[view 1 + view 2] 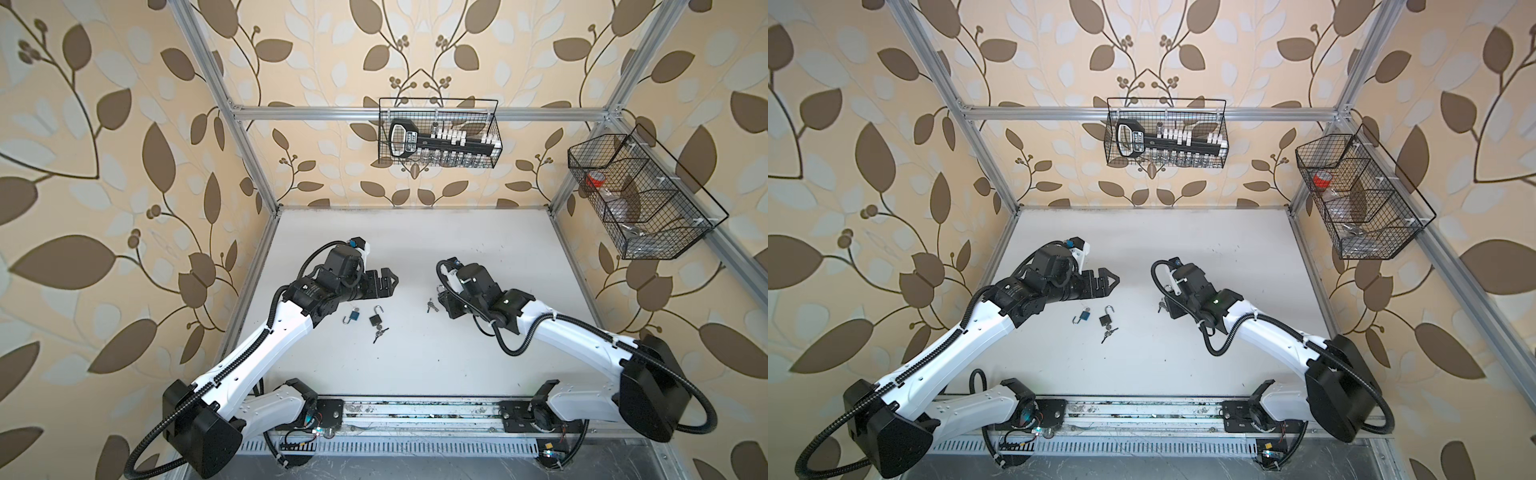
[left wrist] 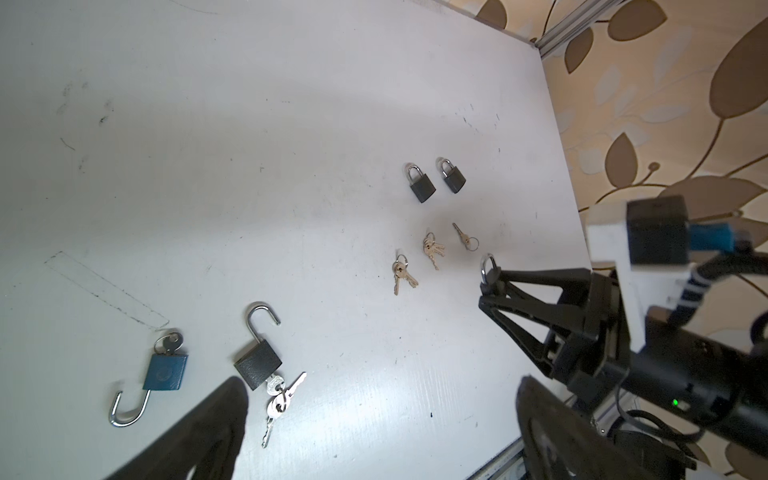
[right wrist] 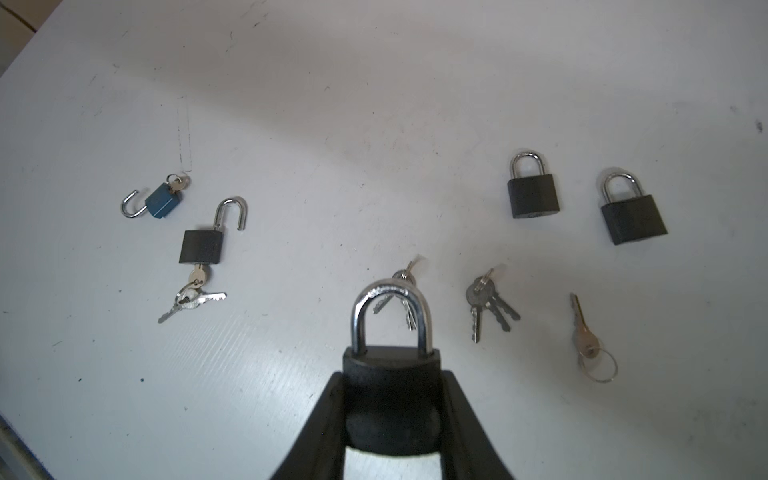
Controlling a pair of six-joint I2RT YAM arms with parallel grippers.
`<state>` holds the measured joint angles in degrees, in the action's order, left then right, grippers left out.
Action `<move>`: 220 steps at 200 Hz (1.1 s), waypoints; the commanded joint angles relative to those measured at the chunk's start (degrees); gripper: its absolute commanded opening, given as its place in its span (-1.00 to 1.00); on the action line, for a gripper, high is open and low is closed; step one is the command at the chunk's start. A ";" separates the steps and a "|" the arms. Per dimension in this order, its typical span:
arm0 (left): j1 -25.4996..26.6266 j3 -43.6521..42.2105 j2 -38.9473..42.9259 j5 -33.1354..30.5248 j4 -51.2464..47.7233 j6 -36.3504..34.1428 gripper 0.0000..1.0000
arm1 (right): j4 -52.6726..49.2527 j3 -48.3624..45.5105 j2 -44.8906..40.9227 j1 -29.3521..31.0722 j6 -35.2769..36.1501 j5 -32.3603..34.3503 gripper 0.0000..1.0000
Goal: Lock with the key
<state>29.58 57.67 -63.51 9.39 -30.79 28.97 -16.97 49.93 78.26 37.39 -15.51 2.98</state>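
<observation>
Right gripper clamps a shut black steel-shackled padlock by its body; left gripper hangs spread wide, empty.
The body grip probably steadies it, leaving the shackle free. In both top views an open black padlock with keys inserted lies at the left gripper's 6 o'clock; the white tabletop toward 12 o'clock offers open room.

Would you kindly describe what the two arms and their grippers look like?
The left arm and right arm have white shells with black joint housings and black corrugated cable hoses looping outside. The left gripper and right gripper are black, with triangular open-frame fingers. A small green light glows on the right arm.
</observation>
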 commanded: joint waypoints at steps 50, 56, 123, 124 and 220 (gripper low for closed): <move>-1.75 -5.00 2.28 -6.06 6.68 0.65 0.98 | -0.61 12.81 17.12 -3.45 8.45 -1.99 -1.00; -2.17 -5.91 3.02 -5.61 7.57 0.83 0.98 | -0.74 13.53 18.14 -3.53 8.77 -1.74 -1.00; -18.26 -14.80 2.61 25.08 22.08 9.63 0.98 | -5.13 21.68 28.39 -5.48 11.10 0.67 -1.00; -18.47 -15.01 2.60 25.51 22.48 9.84 0.98 | -5.20 21.78 28.55 -5.52 11.15 0.73 -1.00; -26.85 -19.79 0.58 33.59 32.13 15.70 0.98 | -10.60 31.41 37.61 -5.49 13.30 3.36 -1.00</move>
<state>3.60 38.04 -62.72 39.83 -1.85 43.99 -25.12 78.26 113.86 31.79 -3.33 5.37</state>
